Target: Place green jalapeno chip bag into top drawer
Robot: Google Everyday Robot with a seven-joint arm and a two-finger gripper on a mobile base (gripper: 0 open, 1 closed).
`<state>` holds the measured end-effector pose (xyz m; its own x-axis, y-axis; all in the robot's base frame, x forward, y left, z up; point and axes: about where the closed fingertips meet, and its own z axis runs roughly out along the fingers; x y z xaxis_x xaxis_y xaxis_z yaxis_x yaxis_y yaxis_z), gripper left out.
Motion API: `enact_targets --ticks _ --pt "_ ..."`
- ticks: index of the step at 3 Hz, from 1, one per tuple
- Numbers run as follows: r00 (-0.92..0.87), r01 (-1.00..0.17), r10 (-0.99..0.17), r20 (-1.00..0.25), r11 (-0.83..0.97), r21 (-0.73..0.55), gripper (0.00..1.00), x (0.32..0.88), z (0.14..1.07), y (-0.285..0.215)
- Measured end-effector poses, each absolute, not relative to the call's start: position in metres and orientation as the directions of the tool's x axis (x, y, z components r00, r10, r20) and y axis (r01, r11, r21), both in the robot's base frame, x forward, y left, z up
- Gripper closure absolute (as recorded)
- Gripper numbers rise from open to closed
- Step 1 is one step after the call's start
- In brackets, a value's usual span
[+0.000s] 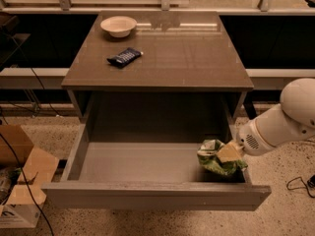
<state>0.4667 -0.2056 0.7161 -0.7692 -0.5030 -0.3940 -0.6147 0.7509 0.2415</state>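
Floor: speckled stone-look floor point(147, 225) runs under everything you see, with an opened cardboard box point(24, 181) at the left edge and a dark cable point(297, 183) looping at the right.
Background: a dark recess runs behind the table point(197, 58), with a pale ledge above it.
Table top: brown and flat, carrying 2 things, both toward the back left.
Bowl: 1 pale bowl point(118, 25) stands upright near the back left corner.
Packet: the dark blue snack packet point(124, 57) lies flat in front of the bowl, apart from it.
Top drawer: the top drawer point(147, 195) is pulled well out toward you, its grey interior in full view.
Chip bag: the green jalapeno chip bag point(212, 165) is crumpled in the drawer's right front corner, close to the right wall and just behind the front panel (you cannot tell whether it rests on the drawer floor or hangs just above it).
Gripper: your gripper point(229, 153) reaches in over the drawer's right wall, its tan fingers opening at the top of the bag to let it go.
Arm: the white, rounded arm point(280, 127) comes in from the right edge, outside the drawer.
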Motion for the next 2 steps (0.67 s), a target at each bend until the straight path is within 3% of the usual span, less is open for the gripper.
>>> enact_targets --ticks 2 --pt "-0.771 -0.612 -0.499 -0.395 0.753 0.242 0.05 0.4676 0.7151 -0.2042"
